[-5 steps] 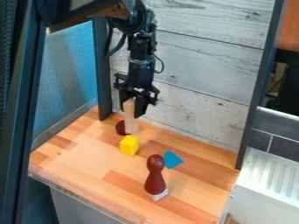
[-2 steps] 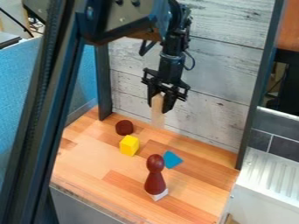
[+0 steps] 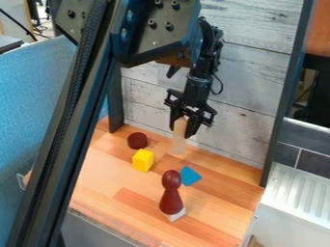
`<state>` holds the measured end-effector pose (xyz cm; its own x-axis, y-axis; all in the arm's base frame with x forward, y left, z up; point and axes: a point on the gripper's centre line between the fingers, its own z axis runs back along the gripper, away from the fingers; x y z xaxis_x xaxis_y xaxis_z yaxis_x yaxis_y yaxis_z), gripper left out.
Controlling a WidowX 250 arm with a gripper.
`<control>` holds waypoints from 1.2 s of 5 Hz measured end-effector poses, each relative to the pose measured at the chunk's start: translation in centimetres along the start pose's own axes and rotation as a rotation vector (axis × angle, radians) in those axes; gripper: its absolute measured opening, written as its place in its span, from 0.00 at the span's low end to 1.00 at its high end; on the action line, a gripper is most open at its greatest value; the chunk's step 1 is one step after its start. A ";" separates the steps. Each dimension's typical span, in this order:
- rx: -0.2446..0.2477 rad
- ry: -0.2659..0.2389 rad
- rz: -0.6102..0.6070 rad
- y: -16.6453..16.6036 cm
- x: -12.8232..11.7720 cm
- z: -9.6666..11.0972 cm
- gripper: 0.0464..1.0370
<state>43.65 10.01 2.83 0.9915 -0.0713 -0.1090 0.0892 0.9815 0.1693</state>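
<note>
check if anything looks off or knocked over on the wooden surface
Nothing looks spilled or broken. The one mildly odd spot is the dark red pin-shaped piece near the front: a white block juts out at its base. The gripper holds a pale block roughly upright.

A yellow block (image 3: pixel 142 160) and blue triangle (image 3: pixel 190 176) sit before pale planks (image 3: pixel 248 87).

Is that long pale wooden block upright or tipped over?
Upright: the long pale wooden block is gripped between the fingers of the black tool, its long sides running up and down.
</note>
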 end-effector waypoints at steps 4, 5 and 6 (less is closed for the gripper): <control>-0.003 0.036 -0.029 0.0 0.5 -1.4 0.42; 0.011 0.049 -0.034 0.1 0.6 -2.2 0.42; 0.007 0.057 -0.030 0.1 0.5 -2.6 0.47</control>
<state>43.94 10.53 0.22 0.9814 -0.0901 -0.1693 0.1195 0.9778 0.1721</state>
